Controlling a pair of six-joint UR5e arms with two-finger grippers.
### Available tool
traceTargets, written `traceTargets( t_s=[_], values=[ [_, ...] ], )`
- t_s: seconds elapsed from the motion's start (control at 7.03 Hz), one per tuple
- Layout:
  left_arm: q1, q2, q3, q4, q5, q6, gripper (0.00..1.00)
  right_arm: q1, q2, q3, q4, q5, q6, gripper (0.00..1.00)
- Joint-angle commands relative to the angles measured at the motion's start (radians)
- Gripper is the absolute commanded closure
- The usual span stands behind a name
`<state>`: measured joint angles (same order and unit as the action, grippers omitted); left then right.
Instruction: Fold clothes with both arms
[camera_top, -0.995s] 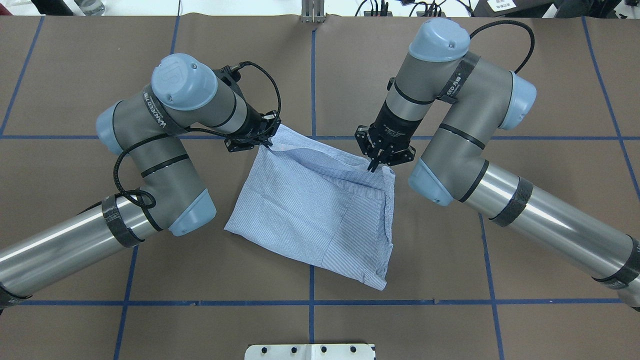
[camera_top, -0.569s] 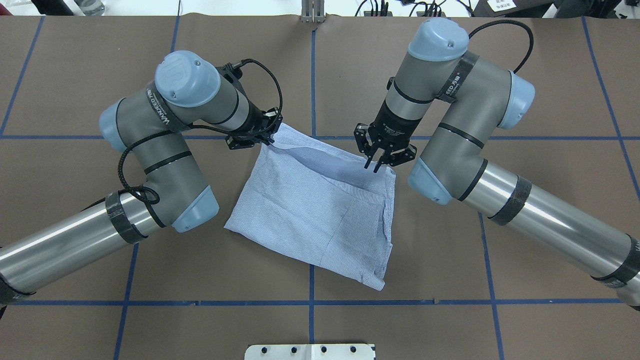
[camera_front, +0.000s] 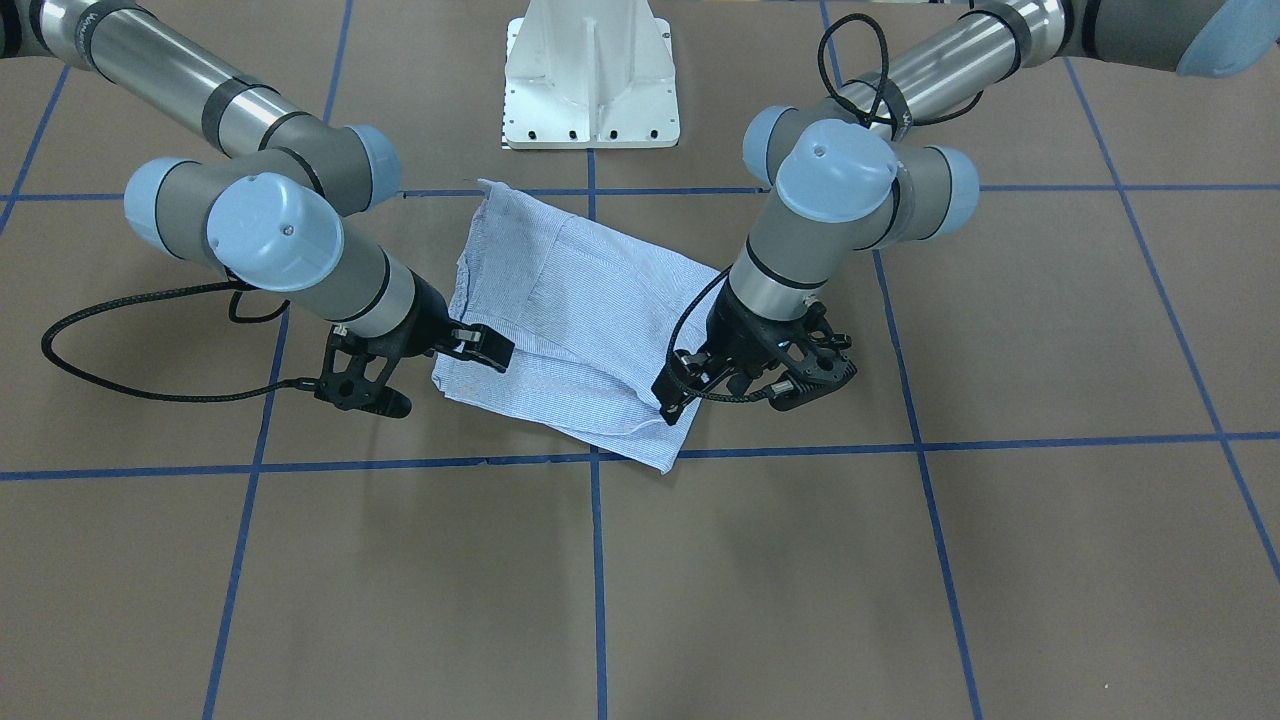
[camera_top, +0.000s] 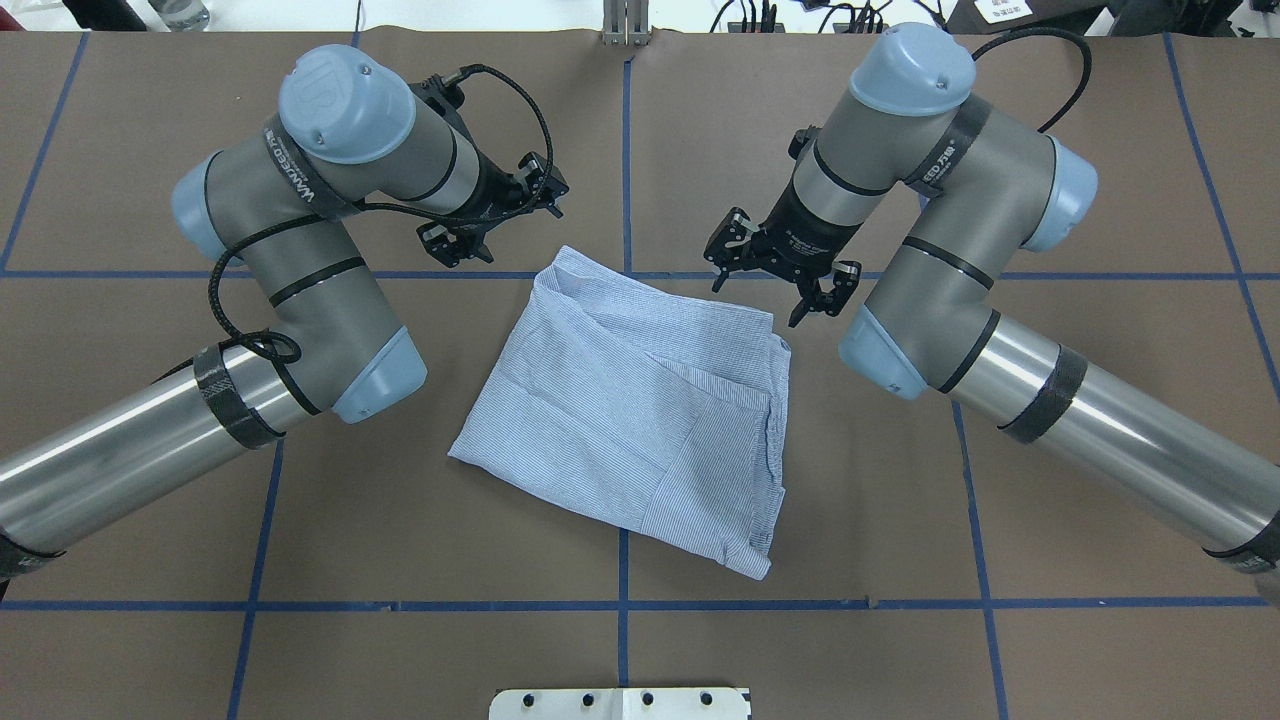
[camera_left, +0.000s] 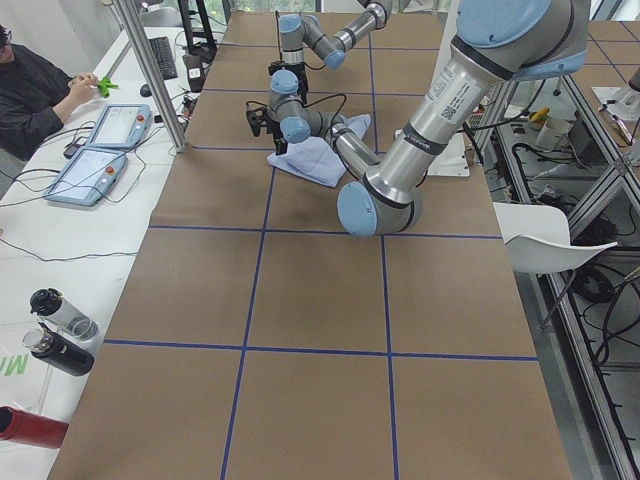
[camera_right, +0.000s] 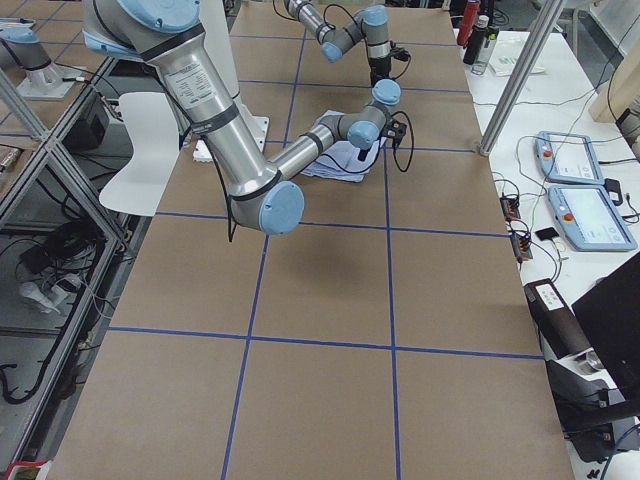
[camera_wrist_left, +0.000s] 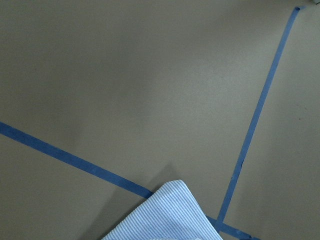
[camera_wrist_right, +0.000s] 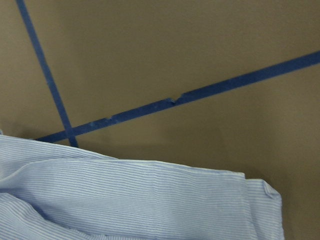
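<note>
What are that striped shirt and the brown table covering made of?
The shirt looks like thin woven cotton-type cloth, matte: fine stripes, soft creases, limp folds. The table covering seems matte brown paper or similar sheet: flat, dull, slightly wavy far edge.

A white metal pedestal base (camera_front: 592, 75) is seen at twelve o'clock of the front-facing view, on a brown paper-covered table (camera_front: 900, 580) gridded by blue tape lines (camera_front: 597, 560)
</note>
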<state>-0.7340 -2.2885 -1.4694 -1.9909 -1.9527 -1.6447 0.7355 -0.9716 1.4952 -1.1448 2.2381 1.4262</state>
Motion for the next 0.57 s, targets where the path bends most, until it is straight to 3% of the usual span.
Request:
traceTargets(
  t_s=[0.0,0.43],
  values=[
    [-0.001,0.001,0.000,0.000,0.000,0.003,0.01,-0.067,-0.029,0.003,0.152,-0.110,-0.060,0.00],
    [-0.002,0.007,0.000,0.000,0.000,0.009,0.01,-0.073,-0.035,-0.001,0.152,-0.144,-0.301,0.05]
  ],
)
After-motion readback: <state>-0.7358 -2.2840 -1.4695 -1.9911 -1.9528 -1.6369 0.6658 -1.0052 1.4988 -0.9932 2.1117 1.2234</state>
